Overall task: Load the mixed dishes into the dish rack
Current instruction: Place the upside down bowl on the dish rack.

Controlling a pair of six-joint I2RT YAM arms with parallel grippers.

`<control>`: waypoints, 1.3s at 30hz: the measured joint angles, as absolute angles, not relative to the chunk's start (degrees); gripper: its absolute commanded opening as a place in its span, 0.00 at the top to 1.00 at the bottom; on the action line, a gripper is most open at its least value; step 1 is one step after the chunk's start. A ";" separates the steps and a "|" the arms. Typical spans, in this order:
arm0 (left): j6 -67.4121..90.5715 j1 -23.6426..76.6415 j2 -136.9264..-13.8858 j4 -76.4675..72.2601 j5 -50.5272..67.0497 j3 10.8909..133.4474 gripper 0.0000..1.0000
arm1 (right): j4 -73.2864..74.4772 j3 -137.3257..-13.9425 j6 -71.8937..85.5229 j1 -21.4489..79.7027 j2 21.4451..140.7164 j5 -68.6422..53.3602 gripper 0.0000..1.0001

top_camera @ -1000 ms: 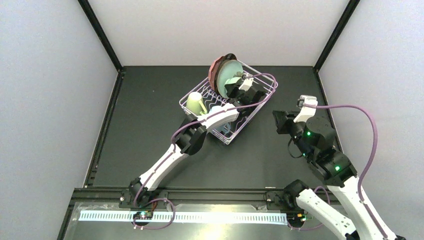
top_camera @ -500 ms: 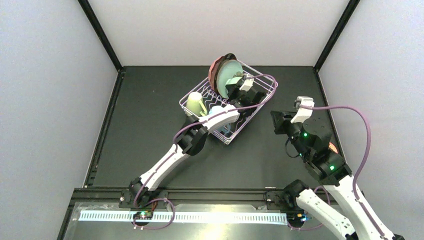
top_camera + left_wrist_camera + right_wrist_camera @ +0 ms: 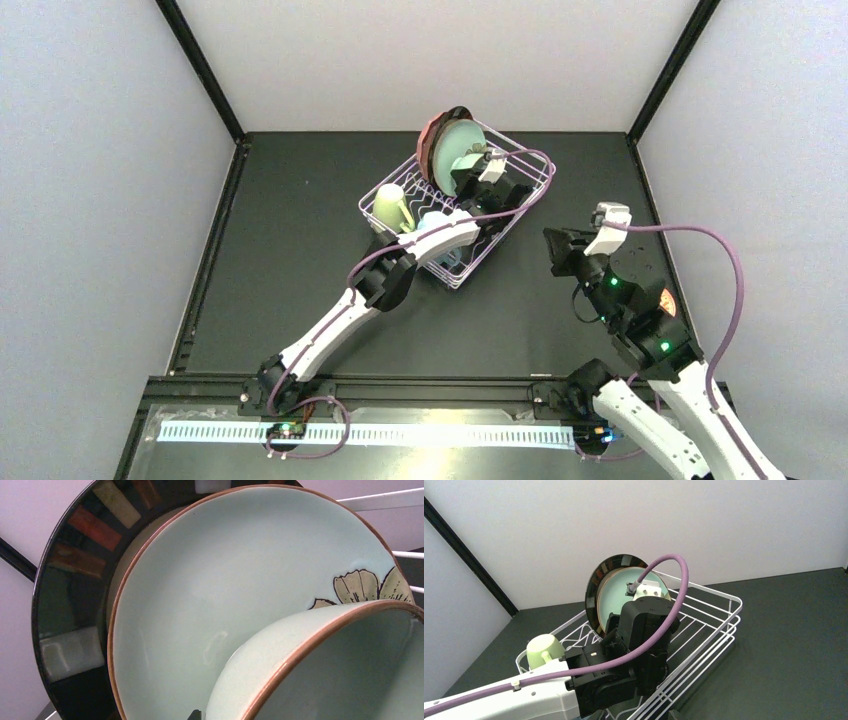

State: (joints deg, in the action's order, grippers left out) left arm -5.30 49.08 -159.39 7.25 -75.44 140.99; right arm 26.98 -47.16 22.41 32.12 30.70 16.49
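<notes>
The white wire dish rack (image 3: 505, 230) stands at the back of the table. A mint flowered plate (image 3: 210, 580) and a dark-rimmed plate (image 3: 75, 560) stand upright at its far end (image 3: 445, 150). A cream mug (image 3: 392, 207) sits upside down and a light-blue mug (image 3: 432, 222) lies beside it. My left gripper (image 3: 472, 168) is inside the rack against the plates, shut on the wall of a pale-green bowl (image 3: 300, 675); only one fingertip (image 3: 195, 714) shows. My right gripper (image 3: 560, 245) hangs open and empty right of the rack.
A small orange-patterned bowl (image 3: 668, 300) peeks out behind my right arm at the right. The left arm's purple cable (image 3: 664, 605) arches over the rack (image 3: 724, 625). Black posts mark the back corners.
My right arm has drawn back a little toward the near right, away from the rack. My left arm stays almost still at the plates.
</notes>
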 measured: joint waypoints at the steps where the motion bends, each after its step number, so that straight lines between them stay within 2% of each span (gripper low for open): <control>1: -5.21 49.08 -159.39 7.27 -75.46 140.99 0.99 | 27.00 -47.07 22.44 32.12 30.44 16.49 0.28; 12: -5.21 49.10 -159.39 7.25 -75.59 140.99 0.98 | 26.41 -45.23 22.92 32.12 28.08 16.62 0.28; 15: -5.21 49.12 -159.39 7.29 -75.48 140.99 0.89 | 26.04 -45.23 22.90 32.12 27.57 16.84 0.28; 29: -4.10 49.47 -159.44 11.44 -73.21 140.79 0.61 | 25.69 -45.32 22.87 32.12 27.55 17.89 0.28; 39: -0.56 49.54 -159.46 15.25 -72.58 140.55 0.36 | 26.15 -47.27 22.87 32.12 28.38 18.04 0.28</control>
State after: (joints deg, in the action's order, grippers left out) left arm -0.56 49.54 -159.46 15.25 -72.58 140.55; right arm 26.15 -47.27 22.87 32.12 28.38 18.04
